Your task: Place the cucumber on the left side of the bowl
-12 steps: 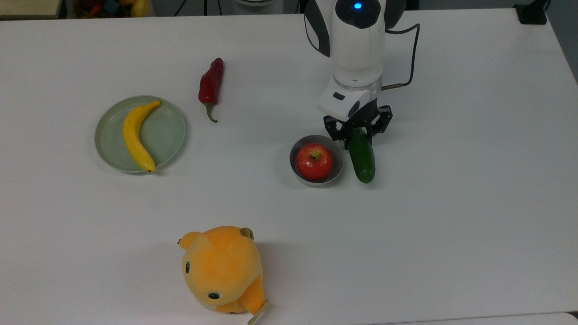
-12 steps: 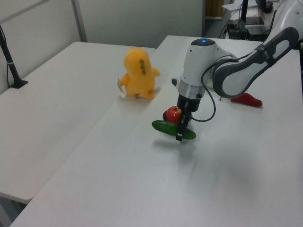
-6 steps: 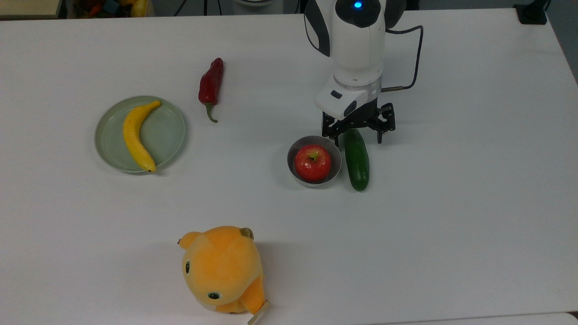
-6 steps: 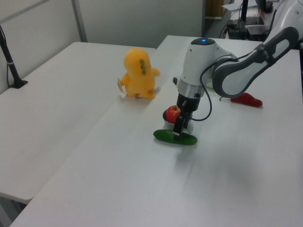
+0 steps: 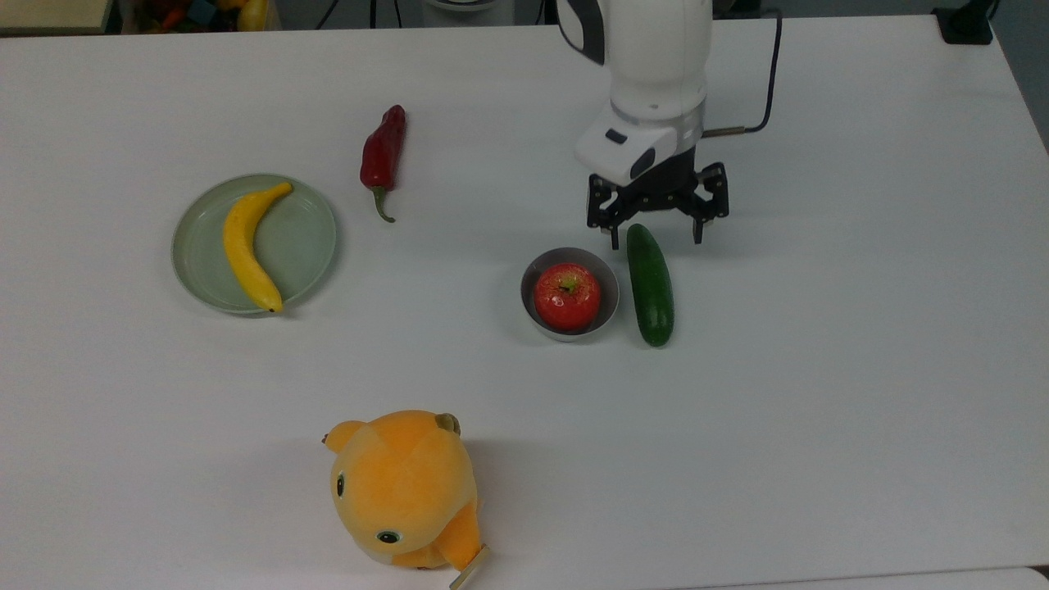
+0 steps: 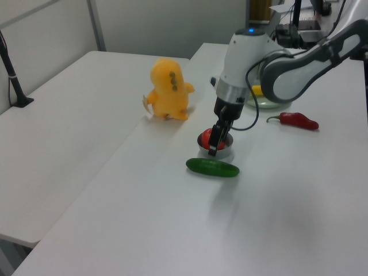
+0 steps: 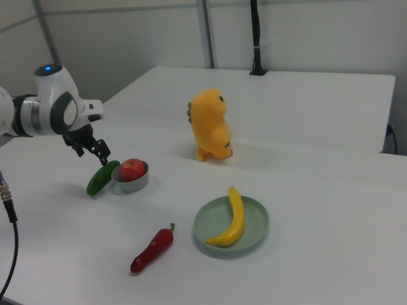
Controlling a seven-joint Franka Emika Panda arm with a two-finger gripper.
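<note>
- the cucumber [image 5: 650, 285] lies flat on the white table [image 5: 819, 369], just beside the bowl [image 5: 569, 328] on the top view's right, with a thin strip of table showing between them; nothing grips it.
- in the left view the cucumber [image 6: 212, 167] lies crosswise in front of the bowl [image 6: 223, 154], nearer the camera; in the right view it [image 7: 102, 177] sits on the right view's left of the bowl [image 7: 130, 185], close against its wall.
- the bowl is small, grey and metallic, and a red apple [image 5: 567, 296] fills most of it.
- the gripper [image 5: 656, 235] hangs above the cucumber's far end, its two black fingers spread wide to either side and holding nothing. in the left view it [image 6: 214, 144] is lifted clear of the cucumber, up in front of the apple.
- in the right view the gripper [image 7: 96, 151] is above and a little behind the cucumber, not touching it.
- a dark red chili pepper [image 5: 383, 157] lies well apart, toward the top view's upper left.
- a pale green plate [image 5: 303, 246] sits further to the top view's left, with a yellow banana [image 5: 247, 247] lying across it.
- an orange plush toy [image 5: 404, 487] sits near the table's near edge in the top view, well away from the bowl.
</note>
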